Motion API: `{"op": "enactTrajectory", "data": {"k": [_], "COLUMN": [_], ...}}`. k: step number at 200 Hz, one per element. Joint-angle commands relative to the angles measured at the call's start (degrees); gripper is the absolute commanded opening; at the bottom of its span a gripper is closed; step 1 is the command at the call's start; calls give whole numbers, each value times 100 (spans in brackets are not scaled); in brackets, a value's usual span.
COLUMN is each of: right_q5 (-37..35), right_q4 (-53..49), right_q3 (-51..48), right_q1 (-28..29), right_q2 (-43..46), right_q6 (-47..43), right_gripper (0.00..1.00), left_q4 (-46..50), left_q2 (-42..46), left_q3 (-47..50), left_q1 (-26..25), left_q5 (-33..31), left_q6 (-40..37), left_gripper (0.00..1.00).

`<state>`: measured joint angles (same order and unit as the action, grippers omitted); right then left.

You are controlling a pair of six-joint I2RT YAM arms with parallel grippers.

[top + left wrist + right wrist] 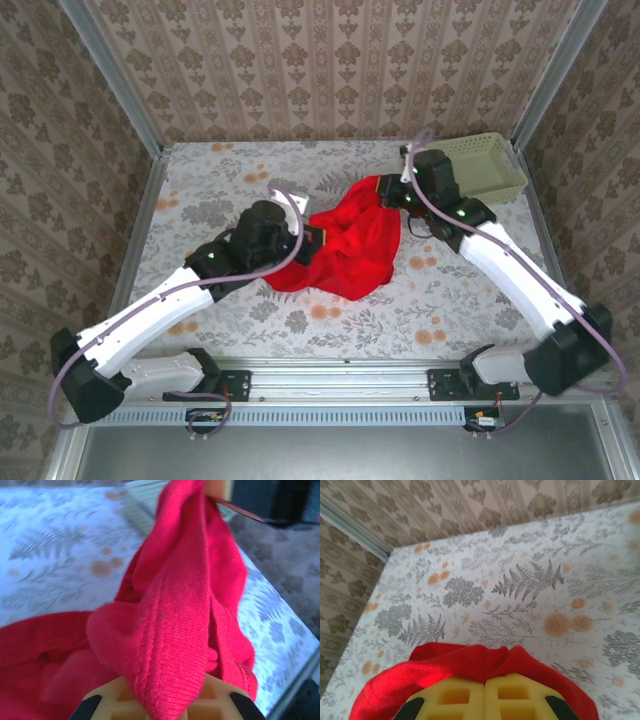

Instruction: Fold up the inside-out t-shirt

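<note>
Inside-out t-shirt (345, 248), bright red and crumpled, hangs over the table (230, 185), held up between both arms, with a pale green basket (488, 165) beyond it at the far right corner. The overhead view gives its whole bunched outline. The left wrist view shows a ribbed band pinched in the left fingers (112, 702). The right wrist view shows an edge clamped by the closed right fingers (455, 697).

no readable text, labels or numbers anywhere
</note>
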<state>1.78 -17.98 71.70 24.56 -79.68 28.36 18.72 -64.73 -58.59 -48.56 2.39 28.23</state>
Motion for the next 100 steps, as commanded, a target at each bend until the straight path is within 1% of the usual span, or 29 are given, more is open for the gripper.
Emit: {"op": "enactTrajectory", "data": {"k": [1, 10, 20, 24, 35, 36, 37, 43, 44, 46, 55, 62, 74, 90, 100], "right_q5": [515, 610, 665, 651, 505, 465, 465, 319, 319, 251, 65, -51, -140, -219, -231], "right_q4": [69, 103, 75, 4, -291, -348, -348, -505, -505, -574, -721, -768, -758, -775, -713], "right_q3": [256, 456, 746, 901, 1300, 1366, 1366, 1508, 1508, 1567, 1610, 1542, 1264, 774, 332], "right_q1": [85, 133, 204, 234, 276, 284, 284, 294, 294, 295, 295, 295, 333, 454, 558], "right_q2": [-1189, -1555, -1993, -2163, -2520, -2573, -2573, -2653, -2653, -2658, -2591, -2429, -2047, -1495, -1086], "right_q6": [-47, -28, -46, -62, -146, -157, -157, -208, -208, -225, -283, -355, -475, -590, -536], "right_gripper": [0, 0, 0, 5, 28, 32, 32, 43, 43, 47, 56, 60, 65, 66, 65], "left_q4": [30, 154, 207, 238, 490, 518, 566, 756, 787, 845, 1047, 1200, 1427, 1512, 1502], "left_q2": [-367, -581, -870, -1005, -1396, -1421, -1456, -1610, -1629, -1663, -1714, -1644, -1415, -1016, -788], "left_q3": [707, 791, 852, 852, 763, 753, 744, 669, 658, 650, 611, 601, 574, 602, 605], "left_q1": [913, 1218, 1473, 1557, 1764, 1776, 1791, 1882, 1892, 1924, 2021, 2058, 2045, 1972, 1794], "left_q5": [813, 1001, 1268, 1379, 1523, 1529, 1533, 1516, 1513, 1486, 1318, 1077, 577, 157, -51], "left_q6": [692, 757, 744, 723, 666, 657, 653, 605, 596, 579, 502, 413, 213, -99, -367], "left_gripper": [5, 5, 11, 14, 23, 24, 25, 31, 32, 34, 45, 53, 64, 71, 74]}}
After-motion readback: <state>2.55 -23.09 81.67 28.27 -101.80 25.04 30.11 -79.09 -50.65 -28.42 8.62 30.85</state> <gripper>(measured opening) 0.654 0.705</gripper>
